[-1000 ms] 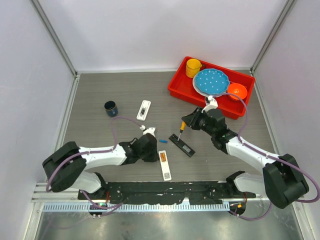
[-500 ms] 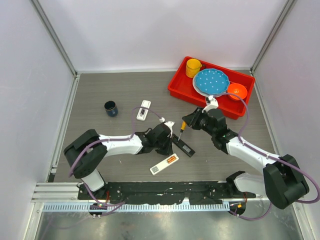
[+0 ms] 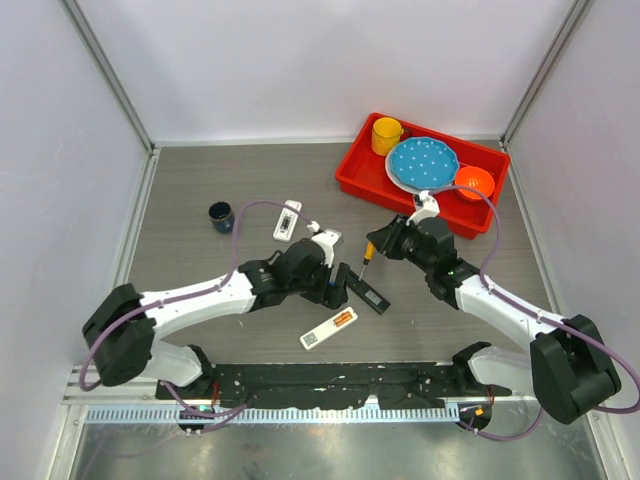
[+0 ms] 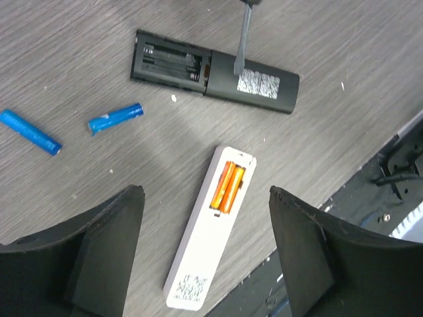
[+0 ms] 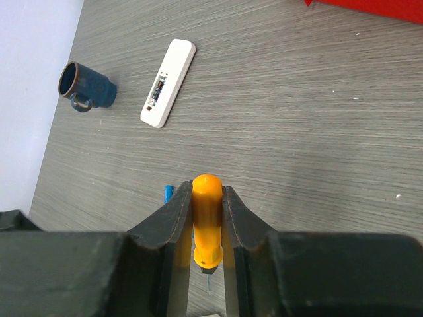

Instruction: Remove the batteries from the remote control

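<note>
In the left wrist view, a white remote control (image 4: 201, 251) lies face down with two orange batteries (image 4: 229, 187) in its uncovered bay. My left gripper (image 4: 205, 193) hovers above it, open, holding nothing. Two blue batteries (image 4: 115, 119) (image 4: 30, 131) lie loose on the table beside a black remote (image 4: 215, 71) whose bay is empty. My right gripper (image 5: 207, 198) is shut on an orange-handled screwdriver (image 5: 207, 218), its shaft (image 4: 243, 39) pointing down at the black remote (image 3: 365, 292). From above, the left gripper (image 3: 335, 280) sits just left of the black remote, and the white remote (image 3: 328, 329) lies in front of it.
A second white remote (image 3: 287, 220) and a dark blue mug (image 3: 221, 216) lie at the back left. A red tray (image 3: 360, 180) at the back right holds a yellow cup (image 3: 386, 135), a blue plate (image 3: 423, 163) and an orange bowl (image 3: 474, 182).
The left arm swung right to the black remote and its gripper opened. The white remote turned from upright to slanted. The right arm with the screwdriver stayed put.
</note>
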